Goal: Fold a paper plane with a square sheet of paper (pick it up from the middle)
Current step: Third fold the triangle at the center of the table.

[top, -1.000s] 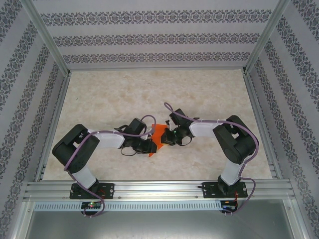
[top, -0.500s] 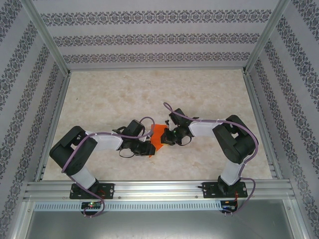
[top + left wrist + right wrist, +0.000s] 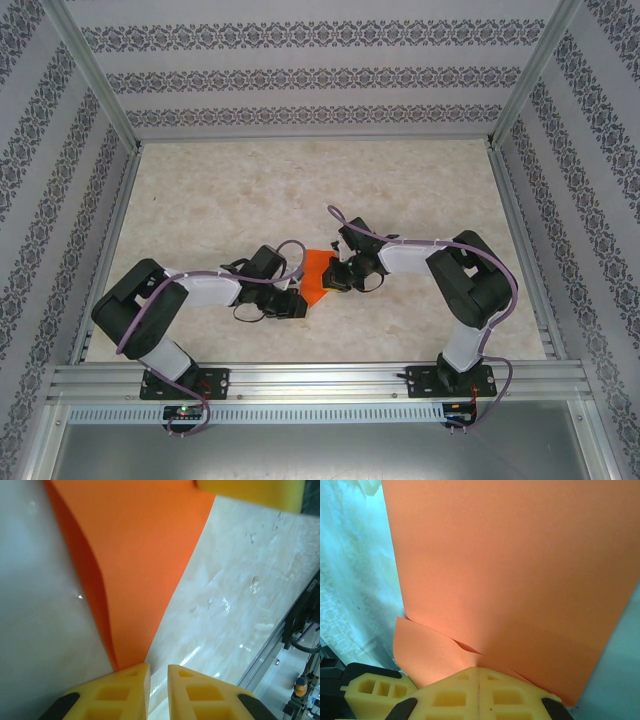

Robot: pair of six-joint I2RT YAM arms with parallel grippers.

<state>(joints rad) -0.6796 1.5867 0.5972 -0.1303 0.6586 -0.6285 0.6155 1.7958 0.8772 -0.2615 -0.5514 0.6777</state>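
The square sheet of paper (image 3: pixel 318 268) is bright orange, folded over on itself and lying on the table between the two arms. My right gripper (image 3: pixel 329 281) is shut on its edge; in the right wrist view the paper (image 3: pixel 510 570) rises from the closed fingertips (image 3: pixel 479 669) with a loose flap at the left. My left gripper (image 3: pixel 297 302) sits just to the near left of the sheet. Its jaws (image 3: pixel 158 667) stand a narrow gap apart with only table between them, and the paper's (image 3: pixel 145 555) lower corner ends at the left fingertip (image 3: pixel 132 672).
The marble-patterned tabletop (image 3: pixel 250 200) spreads behind and beside the arms. A metal rail (image 3: pixel 320 380) runs along the near edge. Patterned walls (image 3: pixel 300 80) close in the back and sides. The right gripper's yellow finger (image 3: pixel 250 492) shows beyond the paper.
The left arm has drawn back toward the near left, and its gripper has slid off the paper. The right gripper keeps its hold in the same place.
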